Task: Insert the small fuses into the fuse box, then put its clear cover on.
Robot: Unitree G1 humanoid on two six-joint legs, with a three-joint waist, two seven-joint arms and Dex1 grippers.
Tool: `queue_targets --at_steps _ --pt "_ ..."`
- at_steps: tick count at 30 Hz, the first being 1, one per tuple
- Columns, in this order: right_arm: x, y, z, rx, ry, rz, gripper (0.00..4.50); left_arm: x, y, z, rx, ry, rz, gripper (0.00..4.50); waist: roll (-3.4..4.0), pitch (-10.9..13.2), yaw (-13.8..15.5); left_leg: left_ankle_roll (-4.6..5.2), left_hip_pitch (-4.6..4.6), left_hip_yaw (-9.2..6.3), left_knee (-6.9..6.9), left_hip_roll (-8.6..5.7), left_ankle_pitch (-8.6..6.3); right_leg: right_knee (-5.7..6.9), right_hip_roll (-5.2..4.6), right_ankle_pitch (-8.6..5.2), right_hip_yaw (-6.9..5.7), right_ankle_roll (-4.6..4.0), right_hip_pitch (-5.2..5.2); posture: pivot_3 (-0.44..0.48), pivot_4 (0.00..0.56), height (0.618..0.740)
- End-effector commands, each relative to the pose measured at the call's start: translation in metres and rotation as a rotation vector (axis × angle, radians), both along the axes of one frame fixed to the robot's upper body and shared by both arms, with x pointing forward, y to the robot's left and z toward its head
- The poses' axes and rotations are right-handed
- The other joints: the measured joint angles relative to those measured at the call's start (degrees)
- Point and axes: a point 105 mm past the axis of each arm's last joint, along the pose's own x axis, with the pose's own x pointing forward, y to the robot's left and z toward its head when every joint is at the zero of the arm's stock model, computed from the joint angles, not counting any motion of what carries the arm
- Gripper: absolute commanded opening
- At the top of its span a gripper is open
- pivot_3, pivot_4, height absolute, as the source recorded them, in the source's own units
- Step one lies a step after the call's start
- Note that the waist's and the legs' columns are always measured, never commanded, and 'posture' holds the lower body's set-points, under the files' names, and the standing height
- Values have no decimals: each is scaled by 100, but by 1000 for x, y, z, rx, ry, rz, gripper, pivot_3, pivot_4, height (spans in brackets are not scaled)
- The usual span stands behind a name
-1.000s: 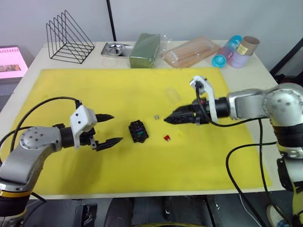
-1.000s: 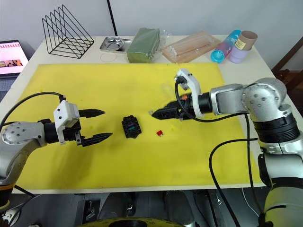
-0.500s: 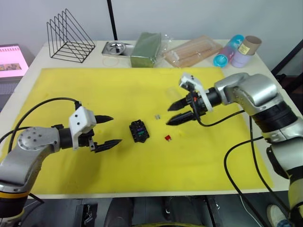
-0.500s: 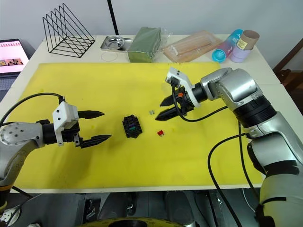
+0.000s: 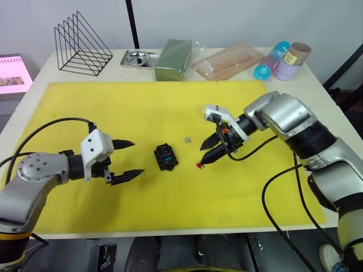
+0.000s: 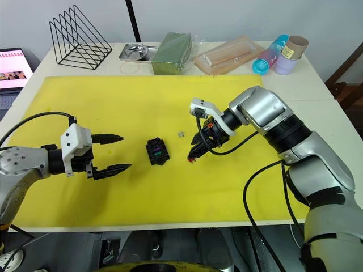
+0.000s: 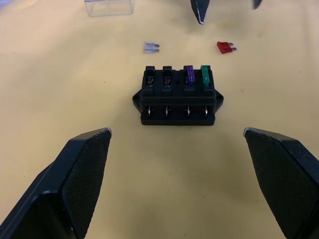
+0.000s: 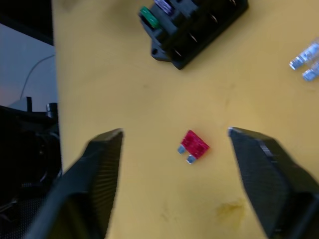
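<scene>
1. The fuse box [image 7: 177, 96], a small black rectangular plastic block with a row of slots on top, lies flat near the middle of the yellow mat [image 5: 142, 107] on the table. A purple blade fuse [image 7: 189, 74] and a green blade fuse [image 7: 205, 74] are already seated in two neighbouring slots at one end; the other two slots look empty.
2. The red blade fuse [image 8: 194, 146], a tiny plastic piece with two metal prongs, lies flat on the mat near the fuse box, on the side toward the right arm. The greyish-tan blade fuse [image 7: 151, 48] lies just beyond the fuse box, also loose.
3. The clear cover [image 7: 109, 7], a small transparent plastic cap, rests on the mat well beyond the fuse box.
4. The right tool [image 8: 174, 142] is open, tips pointing down, with the red fuse between its two fingers and not yet touched.
5. The left tool [image 5: 129, 158] is open and empty, hovering on the opposite side of the fuse box.
6. The step in hand looks like picking up the red fuse. To do it well, the pinch should land on the plastic body, leaving the prongs free and pointing away, so it can be turned prongs-down over an empty slot.
7. Lying flat, the fuse may skid or flip as the fingers close; a centred, slow close seems wise.
</scene>
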Motion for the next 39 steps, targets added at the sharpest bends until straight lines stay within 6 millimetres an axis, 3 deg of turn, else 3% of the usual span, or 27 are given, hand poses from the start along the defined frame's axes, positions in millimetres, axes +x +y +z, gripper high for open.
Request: queue_targets --at_steps 1,10,14,38,39 --pt "1 1 0 -11 -5 7 3200 -2 -3 12 -1 -41 -14 4500 0 0 -1 0 0 0 0 0 0 0 0 0 0 0 0 0 150 740" --pt "1 -3 -17 -54 68 10 3200 -2 -5 13 -1 -43 -13 4500 0 0 -4 0 0 0 1 -1 0 1 0 0 0 0 0 0 150 740" --pt "3 -4 -22 -64 76 9 2025 -2 -5 14 -2 -45 -9 4500 0 0 -4 0 0 -1 1 -1 0 3 1 0 0 0 0 0 150 740" --pt "10 6 -24 -14 178 -34 2025 -3 -7 15 -9 -44 8 4500 0 0 -15 -1 3 -1 3 -2 1 11 4 0 0 0 0 0 150 740" --pt "11 6 -24 -13 179 -35 1700 -3 -7 15 -9 -43 8 4500 0 0 -15 -1 3 -1 4 -2 1 12 3 0 0 0 0 0 150 740"
